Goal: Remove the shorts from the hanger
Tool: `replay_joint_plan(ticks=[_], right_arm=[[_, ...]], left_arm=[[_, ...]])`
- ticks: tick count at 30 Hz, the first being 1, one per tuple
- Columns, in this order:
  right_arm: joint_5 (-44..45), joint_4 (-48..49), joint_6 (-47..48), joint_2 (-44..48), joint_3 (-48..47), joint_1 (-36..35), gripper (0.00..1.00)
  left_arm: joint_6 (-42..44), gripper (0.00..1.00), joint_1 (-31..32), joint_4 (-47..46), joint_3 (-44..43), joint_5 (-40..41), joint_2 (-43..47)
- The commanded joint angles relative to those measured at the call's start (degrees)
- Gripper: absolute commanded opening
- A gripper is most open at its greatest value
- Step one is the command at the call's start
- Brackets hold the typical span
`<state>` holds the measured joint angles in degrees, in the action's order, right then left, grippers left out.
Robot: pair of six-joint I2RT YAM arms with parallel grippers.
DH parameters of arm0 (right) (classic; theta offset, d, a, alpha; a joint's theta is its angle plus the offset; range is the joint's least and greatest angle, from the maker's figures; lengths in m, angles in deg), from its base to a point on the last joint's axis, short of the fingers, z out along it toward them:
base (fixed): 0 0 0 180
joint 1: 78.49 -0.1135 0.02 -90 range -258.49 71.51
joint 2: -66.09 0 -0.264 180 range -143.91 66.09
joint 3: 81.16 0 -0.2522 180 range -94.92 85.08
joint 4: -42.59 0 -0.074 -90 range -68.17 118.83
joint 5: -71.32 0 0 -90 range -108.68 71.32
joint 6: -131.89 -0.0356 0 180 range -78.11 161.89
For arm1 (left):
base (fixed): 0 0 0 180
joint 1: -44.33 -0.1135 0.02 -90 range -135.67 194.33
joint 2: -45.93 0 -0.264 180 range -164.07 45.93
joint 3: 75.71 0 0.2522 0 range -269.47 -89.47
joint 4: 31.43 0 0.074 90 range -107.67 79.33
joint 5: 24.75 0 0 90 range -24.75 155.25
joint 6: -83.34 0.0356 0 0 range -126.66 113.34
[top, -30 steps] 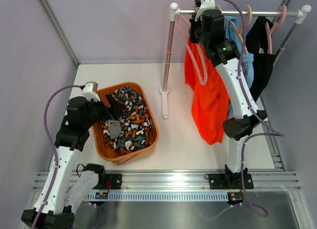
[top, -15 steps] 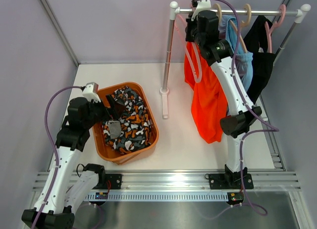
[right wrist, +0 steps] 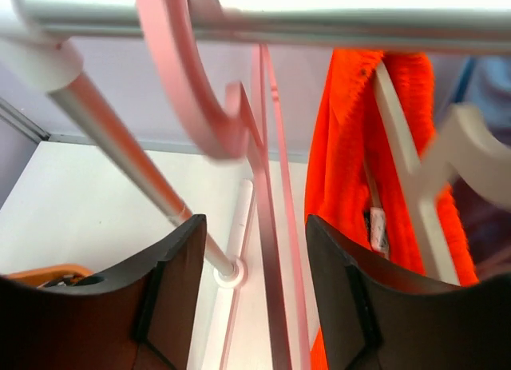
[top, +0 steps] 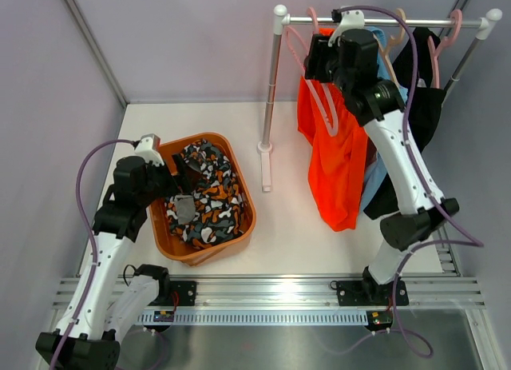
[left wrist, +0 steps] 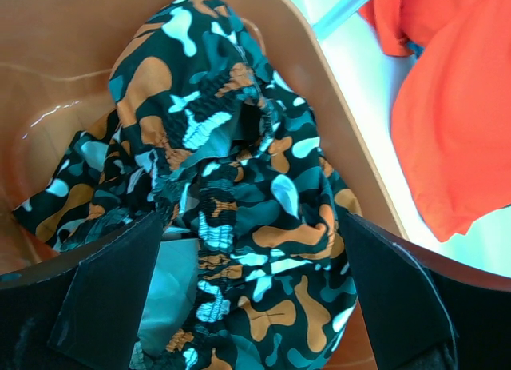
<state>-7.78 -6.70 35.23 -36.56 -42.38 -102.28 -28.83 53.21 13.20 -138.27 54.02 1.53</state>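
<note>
High at the rack rail (top: 375,21), my right gripper (top: 315,64) (right wrist: 255,306) stands open. The bare pink hanger (right wrist: 267,250) (top: 319,90) hangs on the rail between its fingers, clear of both pads. Just right of it, the bright orange shorts (top: 335,170) (right wrist: 351,170) drape from a white hanger (right wrist: 403,162). Light blue shorts (top: 369,192) and black shorts (top: 429,106) hang further right, partly hidden by the arm. The camouflage shorts (top: 206,198) (left wrist: 239,202) lie in the orange basket (top: 239,174) (left wrist: 80,50). My left gripper (top: 182,172) (left wrist: 247,298) hovers open over them.
The rack's left post (top: 271,90) stands on a white foot (top: 265,166) between the basket and the hanging clothes. Grey walls enclose the white table (top: 287,218) on three sides. A metal rail (top: 271,294) runs along the near edge.
My right gripper has gone from shut to open, letting go of the pink hanger, which now hangs free on the rail. The right wrist has shifted to the right. The left arm is unchanged.
</note>
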Motion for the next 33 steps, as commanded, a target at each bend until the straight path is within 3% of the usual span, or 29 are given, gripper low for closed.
replay_joint_plan(ticks=[1,8,11,19,27,33], right_arm=[[-0.3,4.0,-0.1,9.6,7.3,0.4,0.63],[3.6,9.8,3.7,24.6,21.4,0.3,0.74],[6.5,10.5,5.2,26.1,23.3,1.7,0.75],[-8.8,4.4,-1.1,20.5,13.9,12.1,0.75],[-14.8,2.7,-0.6,8.2,2.1,14.6,0.72],[-18.6,5.6,-1.7,6.2,6.2,14.6,0.70]], left_arm=[[1.5,0.99,-0.3,-1.0,-0.6,3.0,-0.2],[1.7,0.99,-0.3,-0.9,-0.2,5.8,0.2],[1.6,0.99,-0.3,-1.7,0.1,6.0,0.3],[1.6,0.99,-0.3,-2.0,0.5,5.2,1.2],[1.5,0.99,-0.3,-2.9,1.1,5.7,6.9],[1.3,0.99,-0.3,-2.6,0.8,4.1,6.4]])
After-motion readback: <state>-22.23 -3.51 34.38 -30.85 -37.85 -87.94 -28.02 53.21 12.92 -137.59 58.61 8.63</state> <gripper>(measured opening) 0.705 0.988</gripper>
